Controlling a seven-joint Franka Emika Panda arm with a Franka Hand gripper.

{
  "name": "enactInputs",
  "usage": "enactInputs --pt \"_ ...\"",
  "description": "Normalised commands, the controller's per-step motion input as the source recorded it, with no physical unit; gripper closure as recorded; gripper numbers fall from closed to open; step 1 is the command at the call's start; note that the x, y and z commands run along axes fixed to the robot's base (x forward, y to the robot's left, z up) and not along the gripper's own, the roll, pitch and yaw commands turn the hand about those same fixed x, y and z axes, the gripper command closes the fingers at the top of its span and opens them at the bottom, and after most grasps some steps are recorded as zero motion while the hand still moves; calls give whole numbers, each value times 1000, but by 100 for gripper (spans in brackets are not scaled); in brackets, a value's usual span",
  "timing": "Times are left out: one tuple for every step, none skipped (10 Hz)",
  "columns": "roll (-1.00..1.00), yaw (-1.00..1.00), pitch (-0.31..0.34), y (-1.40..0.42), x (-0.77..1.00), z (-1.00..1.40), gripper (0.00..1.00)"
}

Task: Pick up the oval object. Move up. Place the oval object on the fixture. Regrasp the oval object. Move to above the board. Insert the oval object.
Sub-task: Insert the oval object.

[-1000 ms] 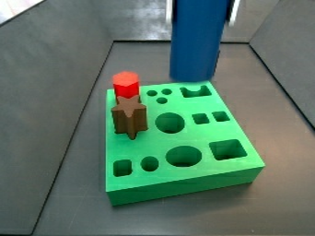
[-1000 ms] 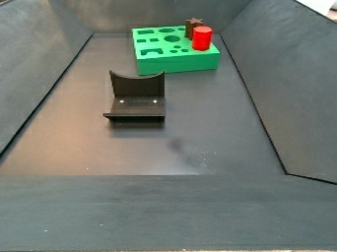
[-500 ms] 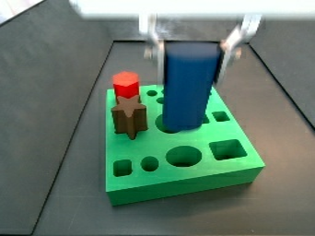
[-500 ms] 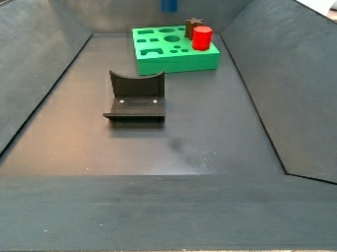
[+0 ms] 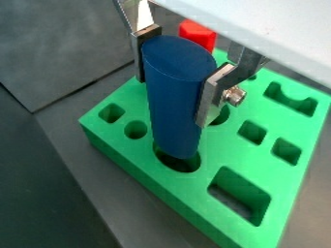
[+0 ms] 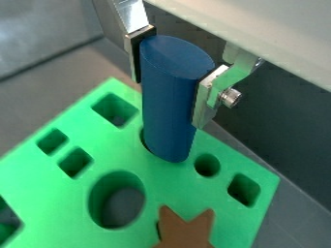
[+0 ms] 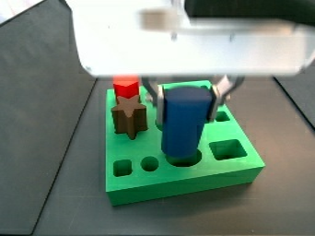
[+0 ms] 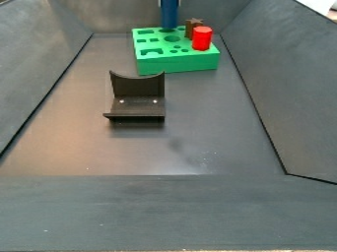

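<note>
Over board: oval object within gripper.

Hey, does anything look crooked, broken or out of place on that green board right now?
Nothing stands out. The gripper holds the dark-blue oval peg upright, its lower end just above a hole in the bright-green board. The red hexagonal peg and brown star peg stand seated.

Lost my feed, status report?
Gripper shut on oval object, above the board. Its lower end just above a hole. Red peg, star peg stand clear.
</note>
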Motion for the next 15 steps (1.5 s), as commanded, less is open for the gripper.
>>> enactInputs --pt "3 0 0 -74 0 -123 100" --pt "127 0 0 -171 77 -403 100" --pt "156 0 -11 -234 169 -500 100" --pt "133 40 0 -191 551 -480 100" --pt "163 34 0 -180 497 -520 100" --pt "154 46 0 -126 557 -526 100" --pt "174 46 -14 -29 226 -577 100" --pt "130 43 -96 126 -266 -560 100" --pt "49 114 -36 349 -609 -351 100" --pt "0 94 0 29 0 0 100" --pt "0 46 0 0 0 -106 100" --pt "0 0 0 -14 197 -263 100" --pt "16 3 0 14 191 -291 100" --pt "0 0 0 80 343 -306 100" --pt "11 0 0 14 51 -223 100"
